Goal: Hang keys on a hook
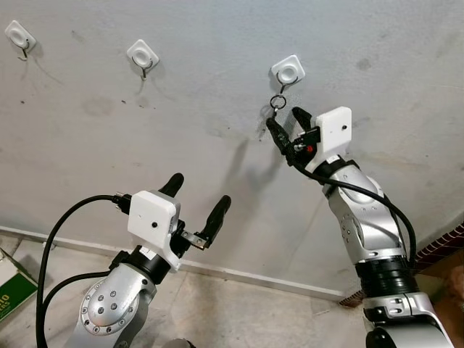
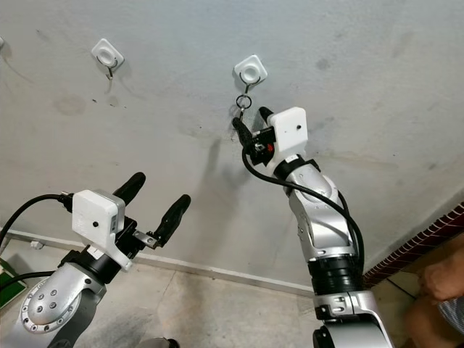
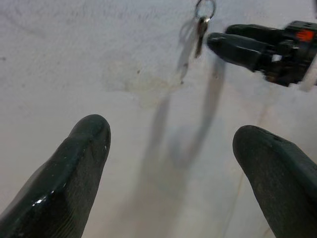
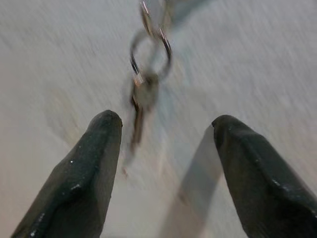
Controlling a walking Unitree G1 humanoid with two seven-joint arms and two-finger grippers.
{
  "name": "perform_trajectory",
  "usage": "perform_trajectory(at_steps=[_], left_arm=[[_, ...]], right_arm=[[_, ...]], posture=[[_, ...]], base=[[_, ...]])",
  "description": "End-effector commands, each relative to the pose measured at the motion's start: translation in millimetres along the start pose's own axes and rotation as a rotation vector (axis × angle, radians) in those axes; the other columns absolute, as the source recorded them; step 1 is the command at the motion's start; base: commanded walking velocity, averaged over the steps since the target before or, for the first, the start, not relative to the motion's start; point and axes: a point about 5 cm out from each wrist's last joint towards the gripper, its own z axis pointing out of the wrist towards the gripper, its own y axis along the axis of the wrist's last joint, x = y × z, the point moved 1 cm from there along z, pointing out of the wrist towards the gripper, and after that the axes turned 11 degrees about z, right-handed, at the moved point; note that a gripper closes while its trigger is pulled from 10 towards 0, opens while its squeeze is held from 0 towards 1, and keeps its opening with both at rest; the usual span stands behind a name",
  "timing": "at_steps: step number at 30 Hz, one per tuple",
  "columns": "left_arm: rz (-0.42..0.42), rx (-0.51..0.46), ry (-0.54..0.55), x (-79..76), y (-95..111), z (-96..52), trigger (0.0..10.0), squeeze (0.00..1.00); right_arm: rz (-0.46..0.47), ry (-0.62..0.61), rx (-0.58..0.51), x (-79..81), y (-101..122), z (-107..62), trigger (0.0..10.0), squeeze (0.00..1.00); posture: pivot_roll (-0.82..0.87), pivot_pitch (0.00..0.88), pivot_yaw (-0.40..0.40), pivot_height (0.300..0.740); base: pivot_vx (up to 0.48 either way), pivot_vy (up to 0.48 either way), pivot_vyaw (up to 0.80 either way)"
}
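Observation:
A key ring with keys [image 1: 276,106] hangs from the white wall hook [image 1: 288,71] on the grey wall. In the right wrist view the ring and keys [image 4: 146,84] dangle free, apart from both fingers. My right gripper [image 1: 288,127] is raised just below the keys, open, with nothing between its fingers. My left gripper [image 1: 194,204] is held lower and to the left, open and empty, pointing at the wall. The left wrist view catches the hanging keys [image 3: 202,22] and the right gripper's fingers [image 3: 242,47] beside them.
Two more white hooks [image 1: 143,54] [image 1: 19,34] are fixed on the wall to the left, both bare. A white skirting [image 1: 246,275] runs along the floor. A person's hand [image 2: 438,279] is at the lower right.

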Motion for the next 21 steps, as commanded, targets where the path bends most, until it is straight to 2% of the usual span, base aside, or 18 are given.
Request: perform_trajectory(at_steps=[1,5,7,14,16,21], left_arm=[[0.005,0.014,0.016,2.8,-4,-2.2,10.0,0.0],[-0.006,0.035,0.036,4.8,-8,-5.7,10.0,0.0],[-0.023,0.061,0.058,6.6,-15,-9.3,10.0,0.0],[-0.057,0.124,0.124,14.6,-32,-19.2,10.0,0.0],[-0.057,0.129,0.128,14.9,-33,-20.1,10.0,0.0],[-0.038,0.202,0.188,23.1,-48,-32.1,10.0,0.0]], right_arm=[[-0.016,-0.07,0.021,-13.9,-4,-9.4,10.0,1.0],[-0.028,-0.078,0.036,-13.7,-9,-16.3,10.0,1.0],[0.009,-0.09,0.061,-11.1,-17,-21.9,10.0,1.0],[0.027,-0.095,0.099,3.7,-32,-38.1,10.0,1.0],[0.026,-0.096,0.103,3.9,-33,-39.4,10.0,1.0],[0.031,-0.149,0.149,2.6,-39,-58.4,10.0,1.0]], posture=[[0.16,0.101,-0.036,0.74],[0.16,0.101,-0.036,0.74],[0.16,0.101,-0.036,0.74],[0.14,0.103,-0.039,0.74],[0.14,0.103,-0.041,0.74],[0.13,0.107,-0.046,0.74]], base=[[0.0,0.0,0.0],[0.0,0.0,0.0],[0.0,0.0,0.0],[0.0,0.0,0.0],[0.0,0.0,0.0],[0.0,0.0,0.0]])
